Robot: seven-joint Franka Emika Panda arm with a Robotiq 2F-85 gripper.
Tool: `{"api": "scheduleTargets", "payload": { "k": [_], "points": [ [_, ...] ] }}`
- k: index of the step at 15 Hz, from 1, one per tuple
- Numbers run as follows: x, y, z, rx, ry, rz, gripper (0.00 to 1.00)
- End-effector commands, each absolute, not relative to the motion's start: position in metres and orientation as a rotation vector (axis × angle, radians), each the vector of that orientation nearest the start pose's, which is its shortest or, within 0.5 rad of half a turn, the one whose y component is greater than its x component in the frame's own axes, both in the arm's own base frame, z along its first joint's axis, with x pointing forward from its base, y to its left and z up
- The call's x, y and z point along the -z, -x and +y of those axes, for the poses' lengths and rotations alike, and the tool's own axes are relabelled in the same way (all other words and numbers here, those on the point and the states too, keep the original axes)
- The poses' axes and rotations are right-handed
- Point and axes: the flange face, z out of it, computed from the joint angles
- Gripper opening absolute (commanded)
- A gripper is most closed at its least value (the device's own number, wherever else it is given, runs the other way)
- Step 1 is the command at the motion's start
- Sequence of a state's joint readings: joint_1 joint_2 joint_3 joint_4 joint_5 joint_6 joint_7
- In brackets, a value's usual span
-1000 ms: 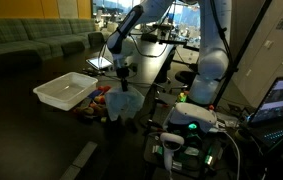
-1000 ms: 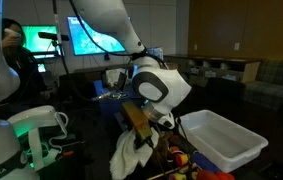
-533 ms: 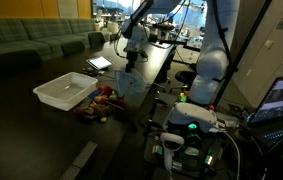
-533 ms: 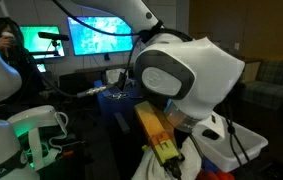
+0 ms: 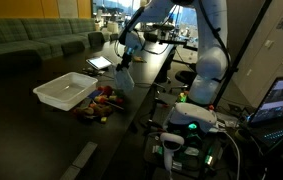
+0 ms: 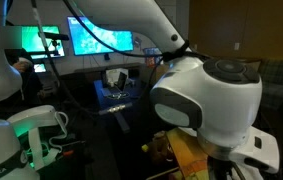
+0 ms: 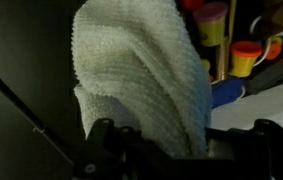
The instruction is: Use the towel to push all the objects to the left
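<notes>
In the wrist view a white knitted towel hangs from my gripper, whose jaws are shut on its top. Beyond it lie small colourful toys: red, yellow and blue cups. In an exterior view the gripper holds the pale towel above the dark table, to the right of the toy pile. In the exterior view from the opposite side the arm's wrist fills the picture and hides the towel and some of the toys.
A white plastic bin stands on the dark table left of the toys; its corner shows in the wrist view. A laptop lies behind. My own base and cables sit to the right.
The arm has swung with the towel: it moved from beside the toys back and right, then came back left. In the exterior view from the opposite side the wrist moved close to the camera.
</notes>
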State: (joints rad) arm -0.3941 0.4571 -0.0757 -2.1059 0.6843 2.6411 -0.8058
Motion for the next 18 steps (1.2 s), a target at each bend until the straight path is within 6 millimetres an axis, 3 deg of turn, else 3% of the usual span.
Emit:
{"api": "scheduleTargets", "payload": {
  "k": [1, 6, 10, 14, 18],
  "points": [
    [-0.144, -0.551, -0.289, 0.579, 3.0, 0.439, 0.03],
    [-0.041, -0.56, -0.278, 0.465, 3.179, 0.301, 0.03],
    [0.008, -0.547, -0.265, 0.186, 3.208, 0.049, 0.03],
    [0.003, -0.543, -0.254, 0.061, 3.214, -0.136, 0.03],
    [-0.004, -0.542, -0.249, -0.031, 3.237, -0.205, 0.03]
  ]
}}
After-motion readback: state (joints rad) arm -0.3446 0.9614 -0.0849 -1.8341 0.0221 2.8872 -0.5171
